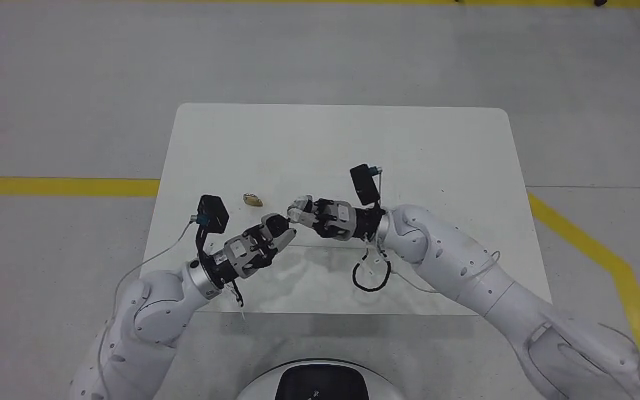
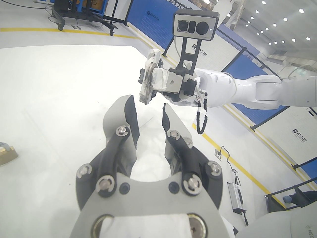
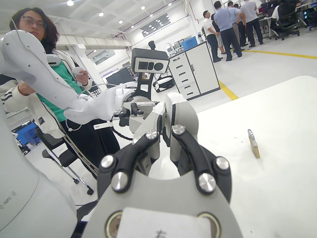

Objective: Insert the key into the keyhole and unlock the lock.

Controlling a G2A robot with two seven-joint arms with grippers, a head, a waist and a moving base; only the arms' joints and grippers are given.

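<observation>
A small brass padlock [image 1: 253, 199] lies on the white table [image 1: 440, 150], behind the left gripper and left of the right one; it also shows as the padlock [image 3: 253, 144] and the padlock [image 2: 7, 152]. My right gripper [image 1: 299, 209] hovers mid-table, its fingers pressed together in the right wrist view [image 3: 165, 108]. No key can be made out between its pads. My left gripper [image 1: 287, 238] sits just in front of it, open with nothing between its fingers [image 2: 131, 115]. In the left wrist view the right gripper [image 2: 148, 82] hangs close above the left one's tips.
A black cable loop [image 1: 372, 275] hangs from the right arm over the table's near side. The near table edge [image 1: 330, 312] runs just behind the left arm. Bare table surface extends to the back and right.
</observation>
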